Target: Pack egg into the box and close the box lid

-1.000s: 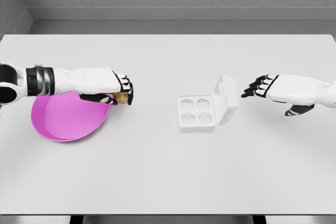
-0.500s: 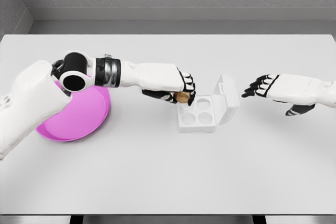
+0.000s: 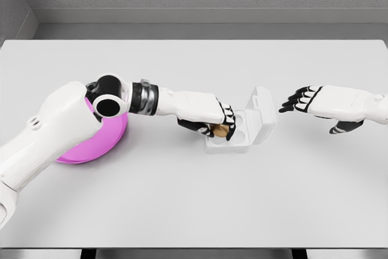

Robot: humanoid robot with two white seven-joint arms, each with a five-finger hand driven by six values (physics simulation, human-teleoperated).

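The left hand [image 3: 213, 116] grasps the egg [image 3: 222, 130] in clenched fingers over the box [image 3: 239, 133], lid [image 3: 262, 113] upright. At three o'clock, the right hand [image 3: 330, 104] hovers with fingers released.

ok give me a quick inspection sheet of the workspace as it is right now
surface: white table, bare apart from the items below
job's things: egg held over the left side of the white box; lid open, standing at the right
clutter: pink plate at left, partly hidden by the arm
hands: left robot hand gripping the egg; right robot hand open, hovering right of the lid
cables: nothing seen
surroundings: grey wall behind the table
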